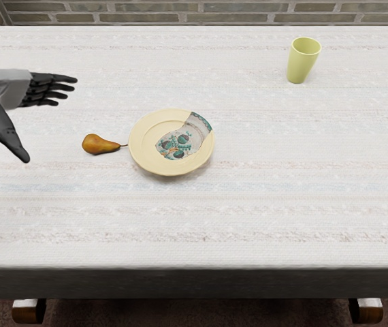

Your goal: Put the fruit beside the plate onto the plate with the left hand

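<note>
The left hand (pixel 39 88) comes in from the left edge of the head view and hovers above the table (pixel 262 204). Its dark fingers (pixel 59 80) are stretched out nearly straight and slightly fanned, pointing toward three o'clock. A long dark digit, apparently the thumb, angles down toward five o'clock. The hand is fully open and holds nothing.

The pear (pixel 97 144) lies on its side on the tablecloth, at about four o'clock from the hand and clearly apart from it. It is golden brown and its thin stem points toward three o'clock, straight at the plate (pixel 146 139). The stem tip comes right up to the plate's rim, but whether it touches cannot be told. The pear's body sits just beside the plate at its nine o'clock, on the cloth and not on the plate.

The plate is round and pale yellow, and sits a little left of the table's middle. A patterned patch (pixel 184 139) in grey, green and orange covers its centre and reaches out to the rim at about one o'clock — nothing else lies on it.

A yellow-green cup (pixel 303 59) stands upright far off at the plate's two o'clock, near the back of the table. Beyond it runs a brick wall (pixel 180 10).
</note>
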Controlling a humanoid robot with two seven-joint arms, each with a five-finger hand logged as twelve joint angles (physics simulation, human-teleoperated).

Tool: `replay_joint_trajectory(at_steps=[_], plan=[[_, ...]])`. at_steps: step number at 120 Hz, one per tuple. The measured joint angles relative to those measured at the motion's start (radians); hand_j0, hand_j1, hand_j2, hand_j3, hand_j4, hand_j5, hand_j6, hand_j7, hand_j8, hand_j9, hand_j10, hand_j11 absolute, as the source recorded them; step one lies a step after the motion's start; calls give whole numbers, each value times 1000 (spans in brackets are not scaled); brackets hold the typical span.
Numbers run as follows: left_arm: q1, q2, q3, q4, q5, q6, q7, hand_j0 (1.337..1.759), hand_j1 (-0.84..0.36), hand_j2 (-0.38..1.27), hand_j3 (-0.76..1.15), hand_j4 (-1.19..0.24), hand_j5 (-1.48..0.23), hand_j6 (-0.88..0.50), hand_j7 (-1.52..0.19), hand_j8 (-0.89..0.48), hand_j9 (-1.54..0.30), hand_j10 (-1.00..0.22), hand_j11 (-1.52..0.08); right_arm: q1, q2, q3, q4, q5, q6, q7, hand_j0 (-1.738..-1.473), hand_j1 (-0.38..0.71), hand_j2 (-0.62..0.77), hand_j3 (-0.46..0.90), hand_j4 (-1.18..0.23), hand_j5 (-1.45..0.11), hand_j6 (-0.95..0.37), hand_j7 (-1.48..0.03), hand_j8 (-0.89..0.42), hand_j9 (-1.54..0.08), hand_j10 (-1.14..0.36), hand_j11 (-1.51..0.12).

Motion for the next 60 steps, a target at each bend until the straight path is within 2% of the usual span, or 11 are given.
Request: replay_joint_trajectory(at_steps=[13, 20, 38, 53, 60], plan=[[0, -1, 0, 7, 0, 0, 2, 1658, 327, 5, 0, -25, -27, -27, -26, -26, -26, -25, -26, 1, 0, 0, -1, 0, 0, 0, -1658, -349, 0, 0, 0, 0, 0, 0, 0, 0, 0, 0], [-3, -24, 0, 9, 1, 0, 31, 1658, 327, 5, 0, -25, -27, -26, -26, -26, -26, -25, -26, 1, 0, 1, -1, 0, 0, 0, -1658, -349, 0, 0, 0, 0, 0, 0, 0, 0, 0, 0], [-48, -67, -6, 11, 6, 0, 223, 1658, 327, 5, 0, -25, -27, -26, -27, -26, -26, -25, -26, 1, 0, 0, -1, 0, 0, 0, -1658, -349, 0, 0, 0, 0, 0, 0, 0, 0, 0, 0], [-85, -115, -10, 10, 8, 0, 417, 1658, 327, 5, 0, -25, -27, -26, -26, -26, -26, -25, -26, 1, 0, -1, -1, 0, 0, 0, -1658, -349, 0, 0, 0, 0, 0, 0, 0, 0, 0, 0], [-91, -178, -13, 9, 38, 9, 476, 1658, 326, 5, 0, -25, -27, -26, -27, -26, -27, -25, -26, 0, 0, -1, -1, 0, 0, 0, -1658, -349, 0, 0, 0, 0, 0, 0, 0, 0, 0, 0]])
